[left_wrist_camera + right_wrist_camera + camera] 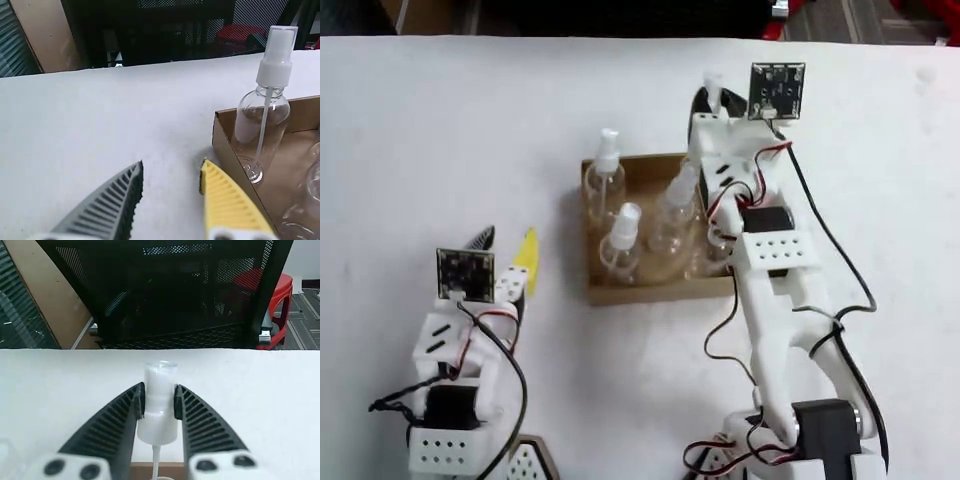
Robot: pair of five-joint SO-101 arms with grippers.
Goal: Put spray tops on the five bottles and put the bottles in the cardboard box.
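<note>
Three bottles [620, 245] with tops are standing in the cardboard box [650, 290]. I am squeezing one more spray top [159, 427] tight in the right gripper [159, 392], just past the box's far edge. I am thinking it is going on a bottle half hiding under my arm, so I am needing to bring it back and straight down. The left gripper [170, 170] is sitting open beside the box, with lots of bare table [440, 130] around it.
</note>
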